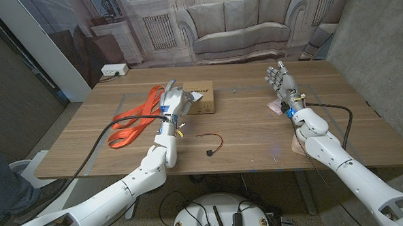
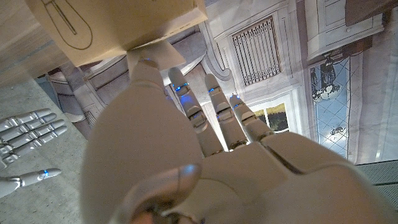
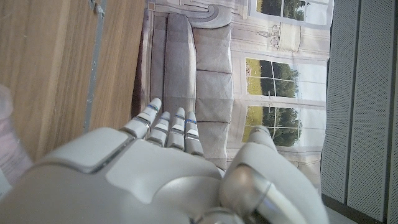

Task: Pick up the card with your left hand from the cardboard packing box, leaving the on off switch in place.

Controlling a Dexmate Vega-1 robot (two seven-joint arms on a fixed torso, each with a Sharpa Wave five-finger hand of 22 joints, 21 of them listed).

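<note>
Head view: on matte wood-grain table [image 1: 257, 134], flat brown cardboard packing box [image 1: 202, 100]. Just beside its left end, left hand [image 1: 172, 101], over a white card [image 1: 195, 95] (grip impossible to tell). Nearer, thin red-wired on off switch [image 1: 210, 142]. Glossy orange strap [image 1: 132, 119] at left. Right hand [image 1: 280, 79] upright, fingers spread, holding nothing.

Left wrist view: smooth white fingers [image 2: 186, 99] extended toward printed cardboard.

Right wrist view: fingers [image 3: 169, 127] straight, apart.
</note>
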